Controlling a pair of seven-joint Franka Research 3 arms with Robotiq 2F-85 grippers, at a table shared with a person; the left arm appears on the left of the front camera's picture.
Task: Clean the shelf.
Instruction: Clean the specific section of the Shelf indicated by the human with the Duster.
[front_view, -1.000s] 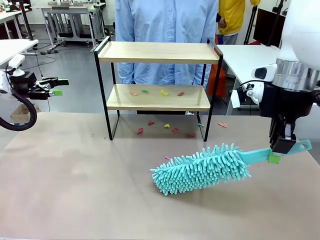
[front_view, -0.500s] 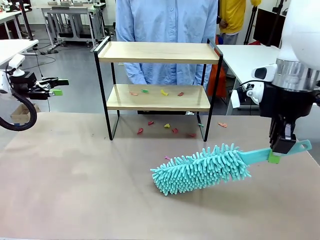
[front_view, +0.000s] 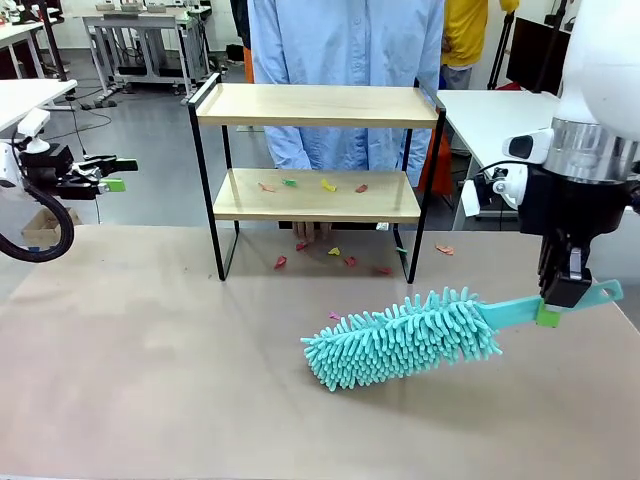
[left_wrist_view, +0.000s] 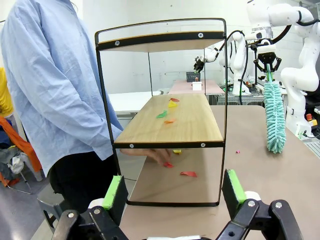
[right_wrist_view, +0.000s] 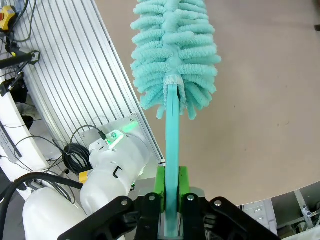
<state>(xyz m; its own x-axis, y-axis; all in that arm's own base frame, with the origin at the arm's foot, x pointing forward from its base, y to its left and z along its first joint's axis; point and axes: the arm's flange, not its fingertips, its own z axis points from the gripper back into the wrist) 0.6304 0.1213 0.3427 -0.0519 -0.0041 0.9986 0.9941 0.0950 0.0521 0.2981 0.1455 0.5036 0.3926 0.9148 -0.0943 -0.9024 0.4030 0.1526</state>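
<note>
Wooden boards in a black frame form the shelf (front_view: 315, 105), at the far middle of the brown surface (front_view: 150, 350), with coloured paper scraps (front_view: 327, 185) on its lower board and beneath it. The right tool (front_view: 555, 305), clamped on the handle of a teal duster (front_view: 400, 340) low over the surface, should raise the head level with that board and sweep sideways, clear of the legs; the left tool (front_view: 112, 173) hangs wide open, empty. Behind stand a person (front_view: 345, 50) and white tables (front_view: 500, 110).
</note>
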